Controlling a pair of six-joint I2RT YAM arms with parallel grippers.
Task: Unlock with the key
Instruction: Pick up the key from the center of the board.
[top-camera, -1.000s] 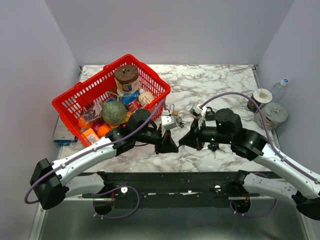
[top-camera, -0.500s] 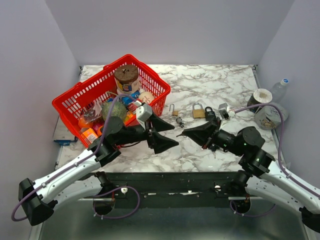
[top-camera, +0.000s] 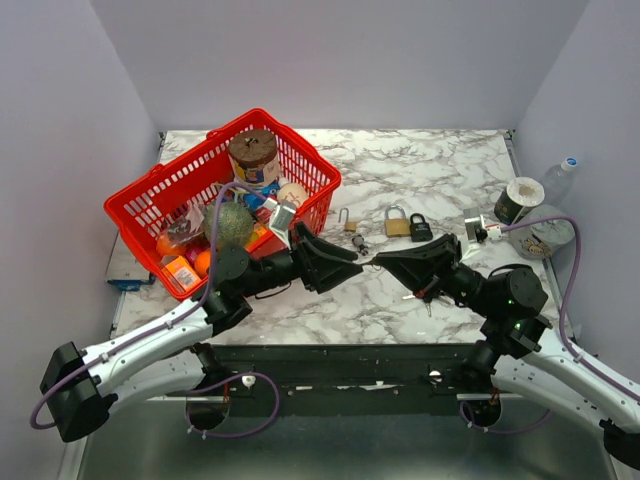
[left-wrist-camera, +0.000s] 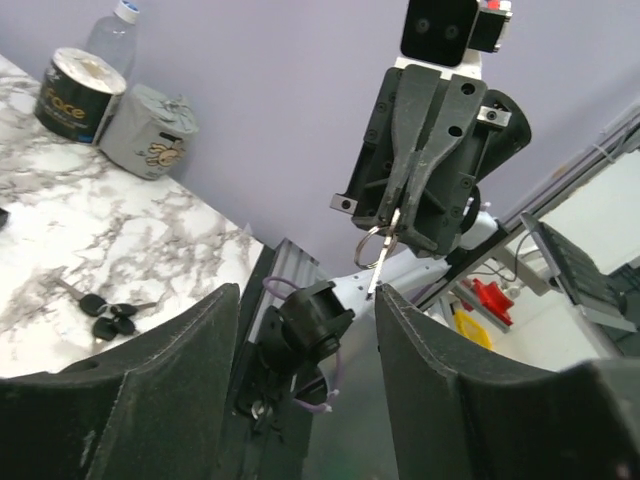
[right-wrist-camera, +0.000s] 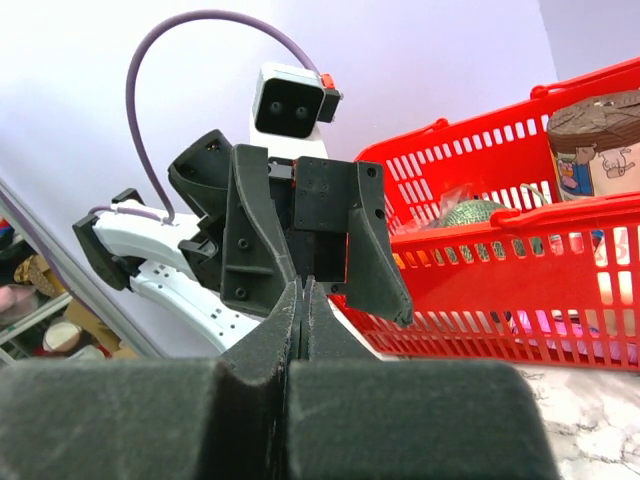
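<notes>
Key (left-wrist-camera: 375, 270) is pinched in the tips of your right gripper (top-camera: 380, 260). Those fingers are pressed flat together on it, and the blade points sideways, toward your left gripper. Your left gripper (top-camera: 350, 266) faces it almost tip to tip, its fingers spread wide with nothing between them. Both sets of fingers are held above the marble table (top-camera: 440, 165).

Just beyond the fingertips, toward the back wall, three padlocks lie in a row. They are a small brass padlock (top-camera: 346, 219), a brass padlock (top-camera: 397, 222) and a black padlock (top-camera: 421, 228). A small gray and black object lies beside the small one. A bunch of black-headed keys (left-wrist-camera: 103, 312) lies under your right arm, near the table's front edge.

Left of the left fingers, the red basket (top-camera: 150, 190), packed with groceries, closes off that side. Its near corner sits close behind the left wrist. Far to the right of the right fingers, a dark tape roll (top-camera: 524, 193), a gray roll (top-camera: 548, 228) and a bottle (top-camera: 562, 175) crowd the table's right edge by the wall. Bare marble runs from the padlocks to the back wall.
</notes>
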